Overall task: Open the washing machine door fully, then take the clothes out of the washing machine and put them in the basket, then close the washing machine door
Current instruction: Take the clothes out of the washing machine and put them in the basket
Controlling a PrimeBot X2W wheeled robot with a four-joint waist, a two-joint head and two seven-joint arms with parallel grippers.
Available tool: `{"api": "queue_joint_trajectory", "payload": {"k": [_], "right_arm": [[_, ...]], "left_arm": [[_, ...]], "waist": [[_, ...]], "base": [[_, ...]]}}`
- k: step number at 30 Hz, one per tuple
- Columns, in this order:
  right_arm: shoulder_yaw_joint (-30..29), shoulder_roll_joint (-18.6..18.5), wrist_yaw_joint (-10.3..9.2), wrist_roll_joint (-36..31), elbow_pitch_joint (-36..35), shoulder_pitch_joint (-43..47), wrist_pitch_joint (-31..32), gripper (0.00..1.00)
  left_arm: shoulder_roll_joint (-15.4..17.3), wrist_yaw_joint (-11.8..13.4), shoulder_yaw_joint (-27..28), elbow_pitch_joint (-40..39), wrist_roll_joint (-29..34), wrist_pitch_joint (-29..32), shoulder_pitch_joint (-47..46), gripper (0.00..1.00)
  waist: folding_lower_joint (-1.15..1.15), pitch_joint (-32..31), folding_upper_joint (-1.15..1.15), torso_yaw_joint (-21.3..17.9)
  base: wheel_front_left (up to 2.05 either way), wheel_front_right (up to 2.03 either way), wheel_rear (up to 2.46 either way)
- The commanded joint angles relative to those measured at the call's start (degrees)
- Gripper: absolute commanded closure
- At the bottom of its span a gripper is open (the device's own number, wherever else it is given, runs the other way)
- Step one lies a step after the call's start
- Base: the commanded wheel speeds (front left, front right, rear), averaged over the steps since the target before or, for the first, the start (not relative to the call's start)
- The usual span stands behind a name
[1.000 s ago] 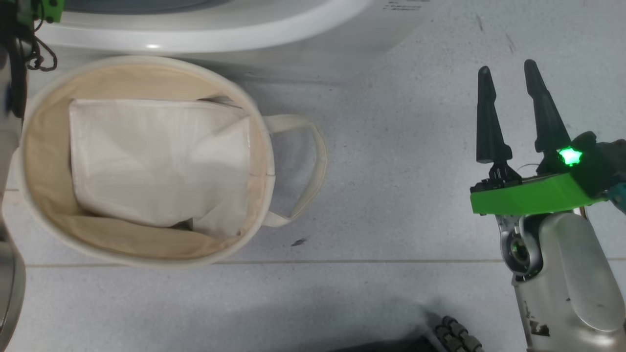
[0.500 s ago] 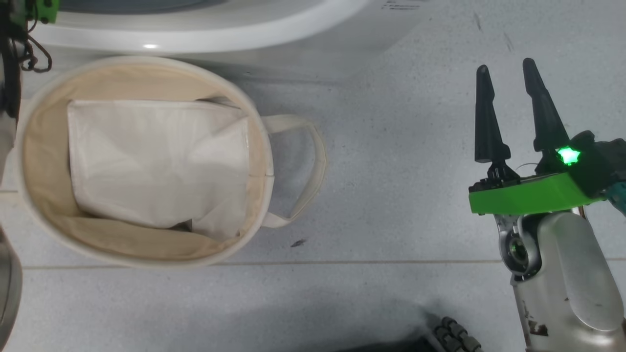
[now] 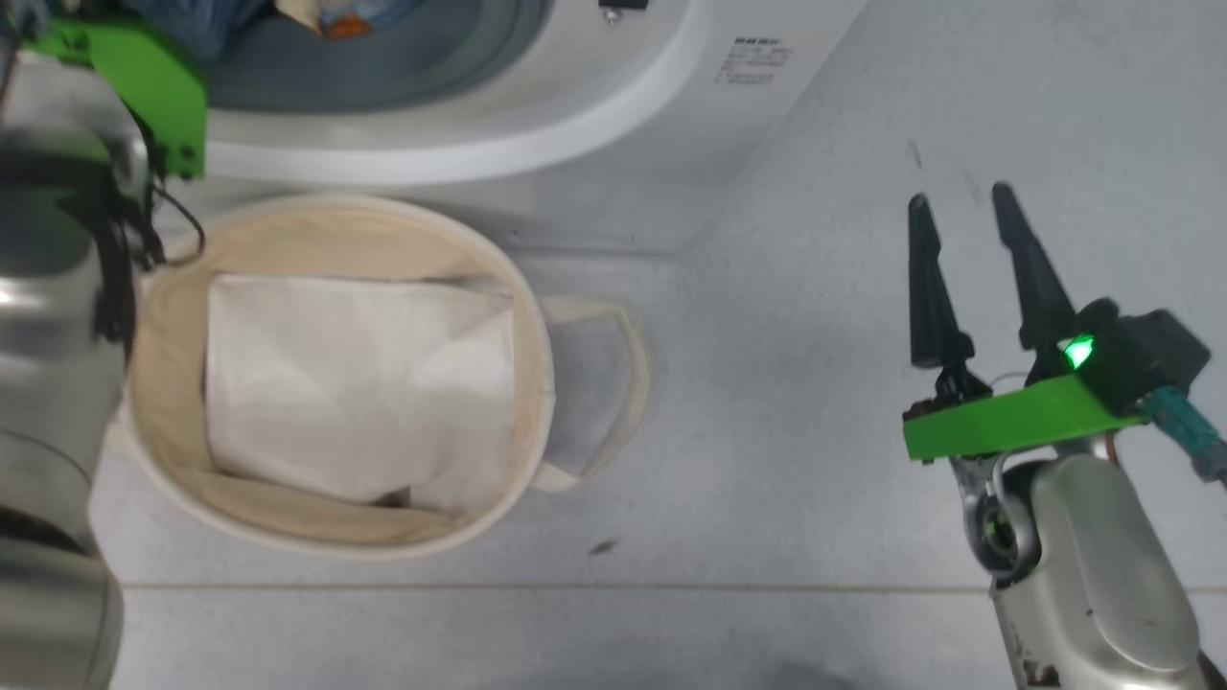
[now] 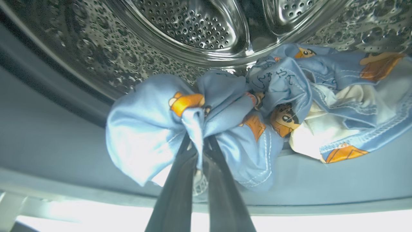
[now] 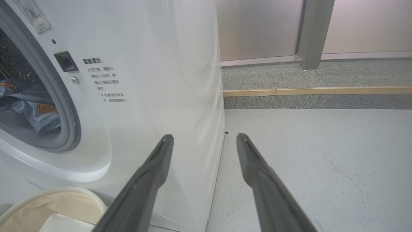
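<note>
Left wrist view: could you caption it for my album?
Left gripper shut on blue cartoon-print clothes inside the washing machine.

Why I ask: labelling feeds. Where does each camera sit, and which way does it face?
Head view: on the head, facing down at the basket and washing machine front; left forearm at left, open right gripper at right.
Left wrist view: on the left wrist, facing into the drum; left gripper shut on the clothes.
Right wrist view: on the right wrist, facing the washing machine's corner and floor; its open fingers.
Shared: head and right wrist views both show the basket.
</note>
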Motion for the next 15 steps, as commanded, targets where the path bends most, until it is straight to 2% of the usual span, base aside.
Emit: {"api": "queue_joint_trajectory", "payload": {"k": [1,7,9,13,14,15], "right_arm": [[1.53,0.57,0.43,0.59,-0.90,1.67,-0.28,0.00],[2.84,0.14,0.43,2.02,2.07,3.60,-0.28,0.00],[3.07,-0.12,0.43,2.49,2.72,4.32,-0.28,0.00],[3.50,-0.65,0.43,3.20,3.93,5.58,-0.28,0.00],[3.50,-0.65,0.43,3.20,3.93,5.58,-0.28,0.00],[3.61,-0.66,0.43,3.47,4.00,5.77,-0.28,0.00]], "left_arm": [[2.08,0.99,1.41,-0.84,-0.78,-2.65,0.08,1.00],[-0.28,-1.27,3.30,-2.12,-4.11,-7.45,8.64,1.00],[-0.66,-2.72,3.54,-3.99,-4.67,-8.05,11.25,1.00],[1.03,-2.24,5.63,-15.20,-4.90,-8.38,17.21,1.00],[1.03,-2.24,5.63,-15.20,-4.90,-8.38,17.21,1.00],[1.67,-2.15,6.51,-18.41,-5.14,-8.39,19.50,1.00]], "waist": [[0.00,-3.70,0.00,0.85],[0.00,-11.17,0.00,2.02],[0.00,-13.28,0.00,2.54],[0.00,-17.12,0.00,3.43],[0.00,-17.12,0.00,3.43],[0.00,-17.96,0.00,3.56]], "base": [[0.00,0.00,0.00],[0.00,0.00,0.00],[0.00,0.00,0.00],[0.00,0.00,0.00],[0.00,0.00,0.00],[0.00,0.00,0.00]]}}
